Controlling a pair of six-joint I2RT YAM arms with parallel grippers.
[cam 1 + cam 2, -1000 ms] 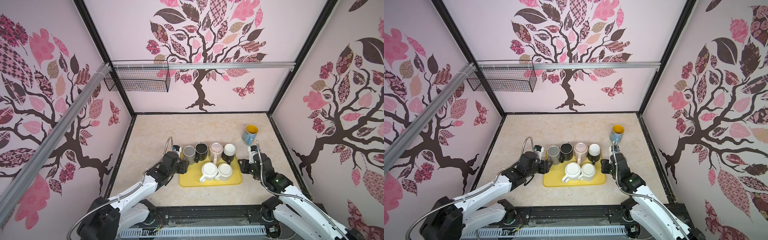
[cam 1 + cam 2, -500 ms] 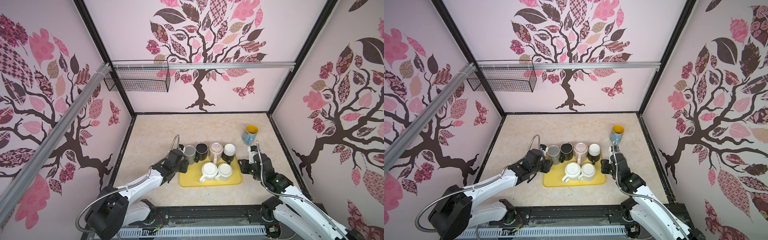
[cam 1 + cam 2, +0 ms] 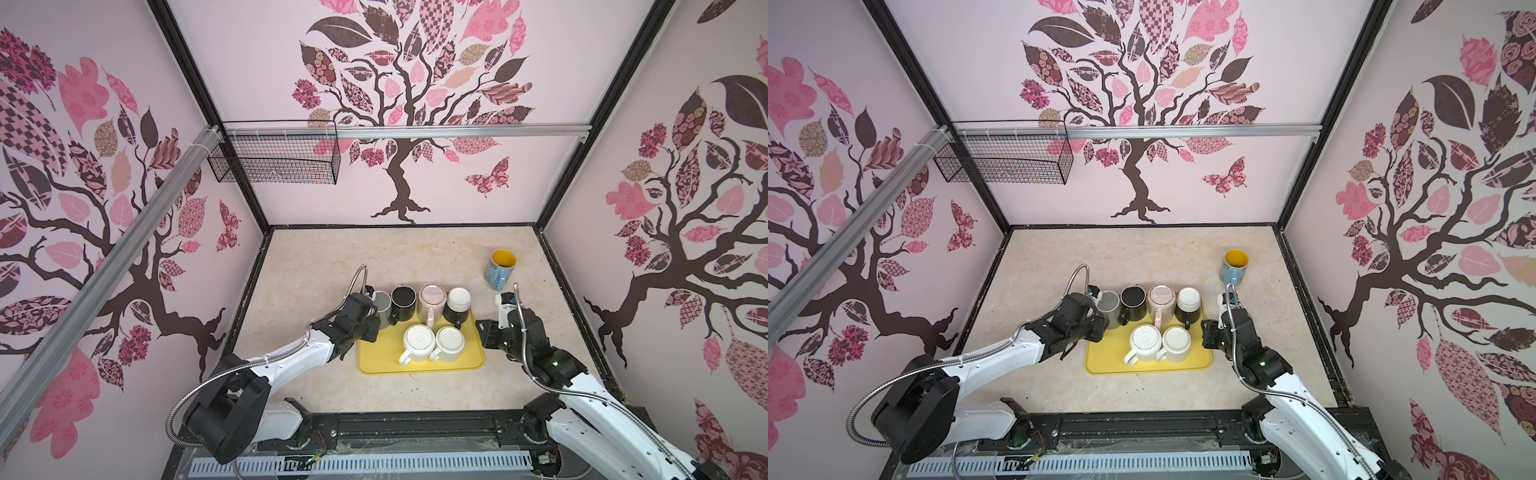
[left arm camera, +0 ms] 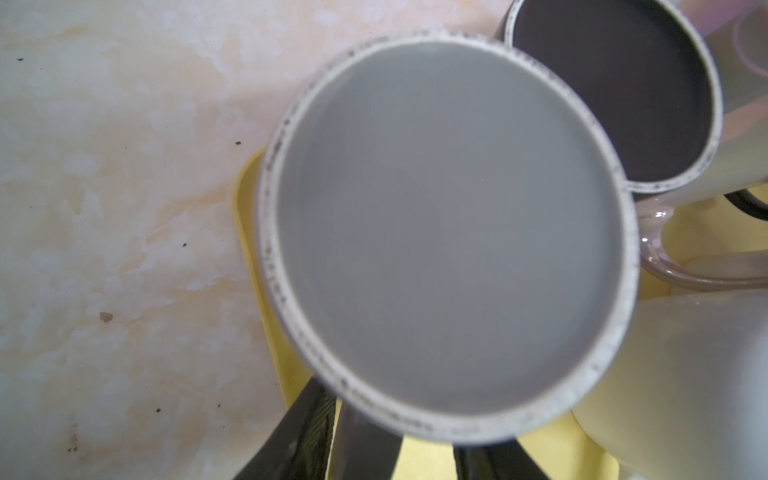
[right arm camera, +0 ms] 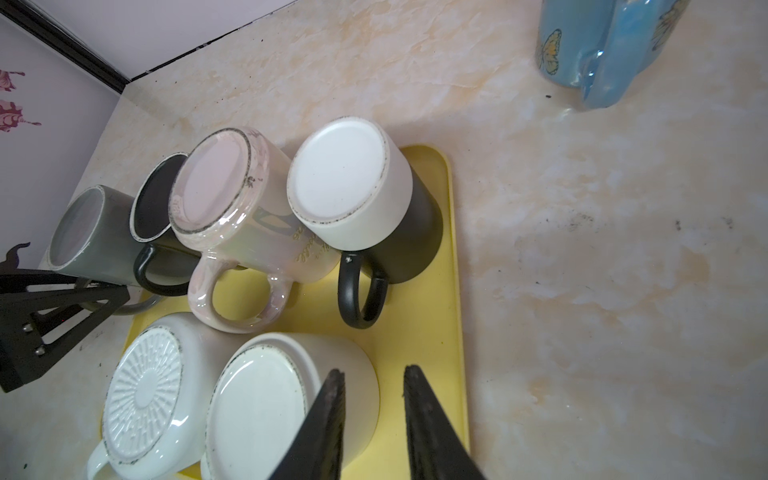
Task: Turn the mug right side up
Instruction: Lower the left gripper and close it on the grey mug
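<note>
Several mugs stand upside down on a yellow tray [image 3: 382, 361]. The grey mug [image 3: 382, 305] [image 4: 449, 232] stands at the tray's back left corner, bottom up. My left gripper [image 3: 371, 312] [image 4: 395, 432] is low beside it, jaws apart, straddling its handle [image 4: 368, 449]. One finger [image 4: 307, 428] lies against the handle; yellow tray shows between the handle and the other finger. My right gripper [image 3: 482, 334] [image 5: 372, 372] hovers over the tray's right edge by the cream mug [image 5: 266, 407], jaws slightly apart and holding nothing.
On the tray also stand a black mug [image 3: 403, 297], a pink mug [image 3: 432, 297], a white-and-black mug [image 3: 458, 301] and a white ribbed mug [image 3: 419, 338]. A blue mug [image 3: 500, 268] stands upright on the table at the back right. A wire basket [image 3: 274, 158] hangs on the rail.
My left arm has reached further right, up to the grey mug, and its jaws have narrowed around the handle. The right arm has not moved.
</note>
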